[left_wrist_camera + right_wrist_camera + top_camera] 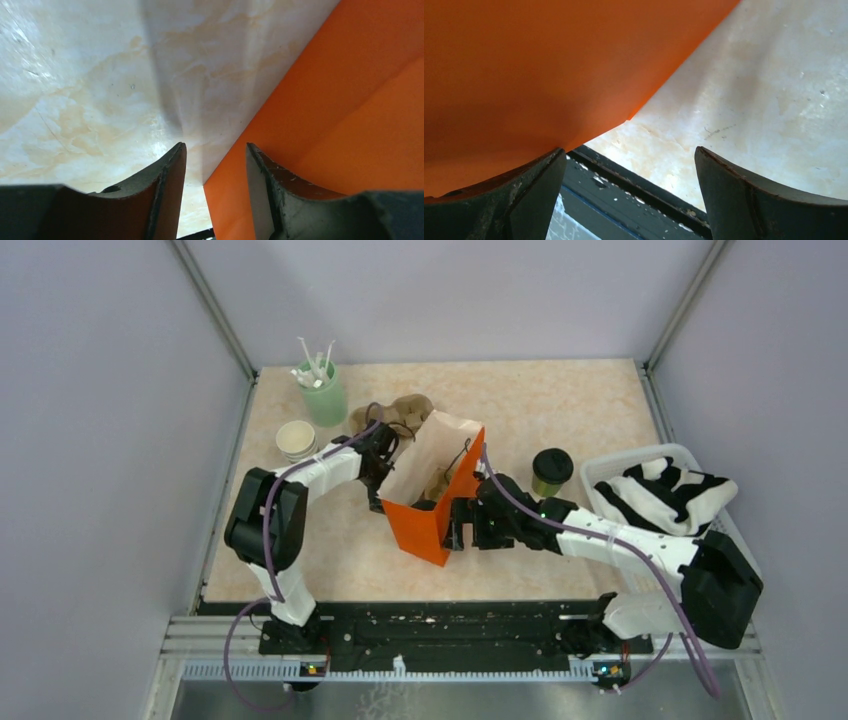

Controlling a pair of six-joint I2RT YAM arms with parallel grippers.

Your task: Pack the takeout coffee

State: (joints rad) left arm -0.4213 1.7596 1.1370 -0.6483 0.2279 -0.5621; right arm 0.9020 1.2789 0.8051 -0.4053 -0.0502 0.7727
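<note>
Well, the coffee waits outside the bag

Upright on the marbled tabletop (560,400), the takeout coffee (551,472) stands alone between the orange paper bag (435,502) and the white basket (603,466) of striped cloth, touching neither. Neither arm has it. The left gripper (214,150) is spread, with the bag's lower corner showing in the gap between its fingers. The right gripper (629,150) gapes wider, one finger close beside the bag's smooth orange wall, grasping nothing. To my eye the cup is thin paper under a glossy black lid: light if empty, top-heavy and sloshing if filled, easily crushed. I'd take it around the olive band at mid-height, below the lid's rim, with a gentle squeeze, and keep it vertical. The bag is stiff, creased paper, matte, cream inside, with its mouth standing open
</note>
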